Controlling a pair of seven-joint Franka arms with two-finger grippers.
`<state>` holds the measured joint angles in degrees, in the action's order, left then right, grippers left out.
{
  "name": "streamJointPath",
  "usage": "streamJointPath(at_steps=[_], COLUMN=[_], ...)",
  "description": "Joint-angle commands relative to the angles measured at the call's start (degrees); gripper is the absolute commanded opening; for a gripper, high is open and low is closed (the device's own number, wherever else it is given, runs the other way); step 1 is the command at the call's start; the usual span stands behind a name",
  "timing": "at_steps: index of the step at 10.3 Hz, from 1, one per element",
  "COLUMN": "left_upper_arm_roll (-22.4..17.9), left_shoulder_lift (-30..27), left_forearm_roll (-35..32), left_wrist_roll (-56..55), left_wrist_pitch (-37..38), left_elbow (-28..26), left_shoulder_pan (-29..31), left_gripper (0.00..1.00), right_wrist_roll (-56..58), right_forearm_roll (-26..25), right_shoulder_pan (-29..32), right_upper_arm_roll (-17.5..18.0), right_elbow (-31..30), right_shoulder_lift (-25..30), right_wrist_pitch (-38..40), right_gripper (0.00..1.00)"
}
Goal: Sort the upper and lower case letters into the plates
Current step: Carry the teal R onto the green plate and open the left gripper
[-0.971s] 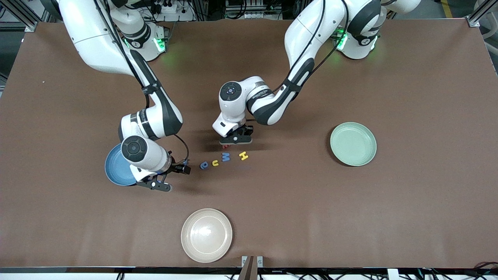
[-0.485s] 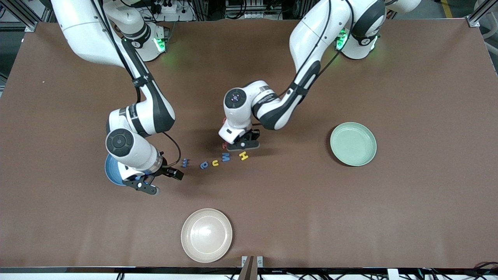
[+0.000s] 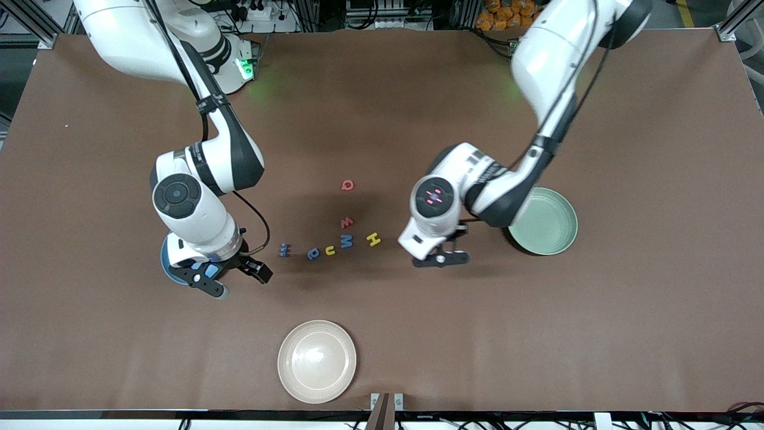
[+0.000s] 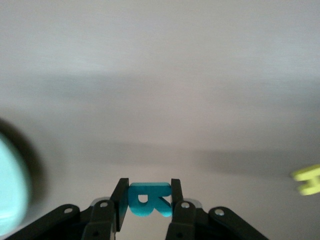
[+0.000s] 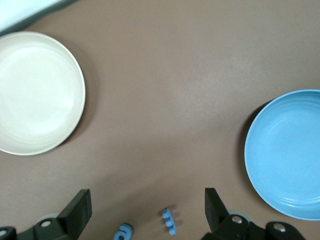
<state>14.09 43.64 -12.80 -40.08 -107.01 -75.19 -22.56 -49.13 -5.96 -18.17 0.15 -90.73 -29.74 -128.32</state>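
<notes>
My left gripper (image 3: 443, 258) is shut on a teal letter R (image 4: 148, 199), over bare table between the yellow H (image 3: 373, 239) and the pale green plate (image 3: 552, 227). My right gripper (image 3: 239, 282) hangs open and holds nothing, over the table beside the blue plate (image 3: 165, 263), which its arm mostly hides. The right wrist view shows that blue plate (image 5: 290, 155) with nothing in it. Loose letters lie mid-table: a red Q (image 3: 347, 186), a red w (image 3: 346, 223), a blue M (image 3: 347, 240), a yellow u (image 3: 330, 251), a round blue letter (image 3: 313, 254) and a blue E (image 3: 285, 249).
A cream-beige plate (image 3: 317, 361) sits near the table's front edge, nearer the camera than the letters. The left arm's forearm overlaps the green plate's rim. The brown table (image 3: 627, 328) runs wide toward the left arm's end.
The left arm has swung away from the letter row toward the green plate with the teal R in its grip, uncovering two red letters. The right gripper has drawn back from the blue E.
</notes>
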Motion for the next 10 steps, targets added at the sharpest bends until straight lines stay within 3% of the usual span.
streamJointPath(at_steps=[1,3,5,6,8,9,10], left_upper_arm_roll=[1.99,4.44,9.52,11.99,12.19,12.19,12.19], left_shoulder_lift=[-8.62,-14.44,-18.84,-19.03,-19.12,-19.03,-19.82], left_forearm_roll=[1.2,1.2,1.2,1.2,1.2,1.2,1.2], left_wrist_roll=[10.76,20.53,24.51,24.0,23.65,23.3,22.95], left_wrist_pitch=[1.45,0.41,-11.4,-15.82,-23.21,-24.29,-24.3], left_elbow=[-10.98,-19.77,-33.11,-37.09,-42.82,-44.06,-44.77], left_shoulder_pan=[9.77,19.96,30.42,32.82,33.55,33.64,33.64], left_gripper=[0.0,0.0,0.0,0.0,0.11,0.24,0.65], right_wrist_roll=[-1.94,-1.15,3.3,4.38,4.22,4.74,5.79], right_forearm_roll=[-1.25,-1.25,-0.99,-0.72,0.85,5.91,8.74], right_shoulder_pan=[-1.24,-3.35,-5.46,-6.86,-7.41,-6.62,-6.26], right_upper_arm_roll=[-0.15,-0.06,0.2,0.55,2.04,2.22,2.23], right_elbow=[-0.68,-1.81,-5.14,-7.6,-13.48,-15.95,-16.06], right_shoulder_lift=[1.0,0.47,0.91,0.65,0.47,0.38,0.21], right_wrist_pitch=[0.88,0.79,0.88,0.36,-2.7,-6.38,-7.02], right_gripper=[1.0,1.0,1.0,1.0,1.0,1.0,1.0])
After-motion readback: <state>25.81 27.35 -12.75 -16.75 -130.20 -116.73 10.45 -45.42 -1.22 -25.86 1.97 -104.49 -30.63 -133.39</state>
